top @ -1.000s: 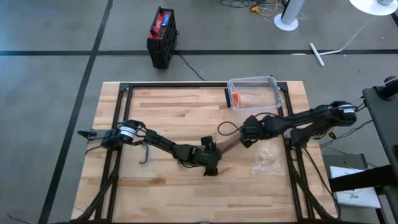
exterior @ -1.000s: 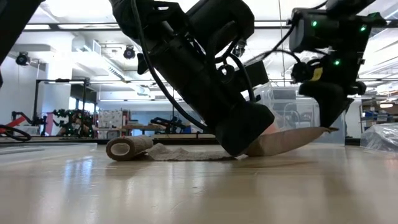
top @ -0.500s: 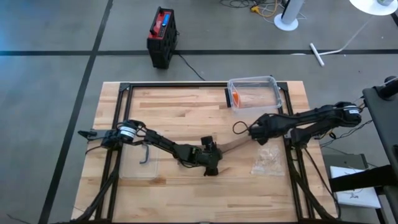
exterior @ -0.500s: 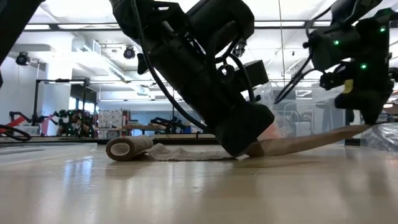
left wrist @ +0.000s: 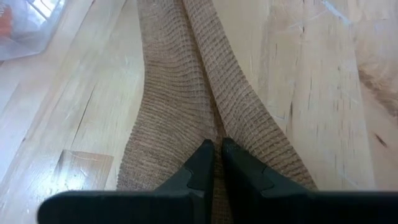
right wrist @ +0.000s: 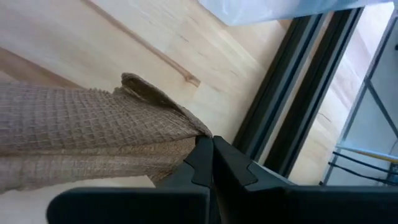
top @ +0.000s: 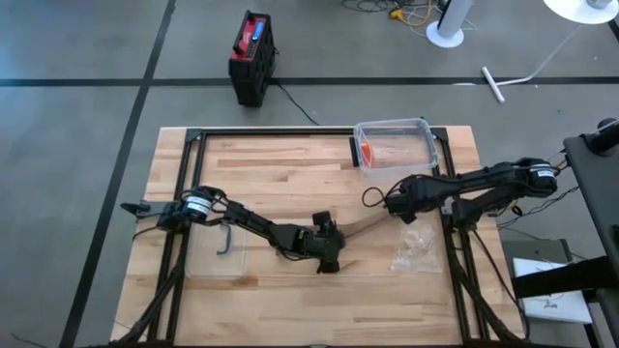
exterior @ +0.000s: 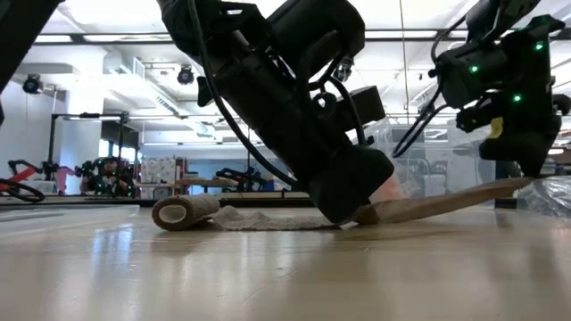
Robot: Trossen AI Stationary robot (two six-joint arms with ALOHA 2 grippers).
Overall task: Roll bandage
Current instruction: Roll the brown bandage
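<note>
Bandage (top: 365, 223) stretched across the wooden table (top: 271, 174) between two grippers.
Left gripper (left wrist: 216, 149) pinches the tan strip near the table's middle, pressing it low to the wood; right gripper (right wrist: 206, 144) pinches the strip's far end, lifted just above the surface near the clear plastic bin (top: 395, 142). A rolled portion (exterior: 183, 212) lies on the table beyond the left arm.
</note>
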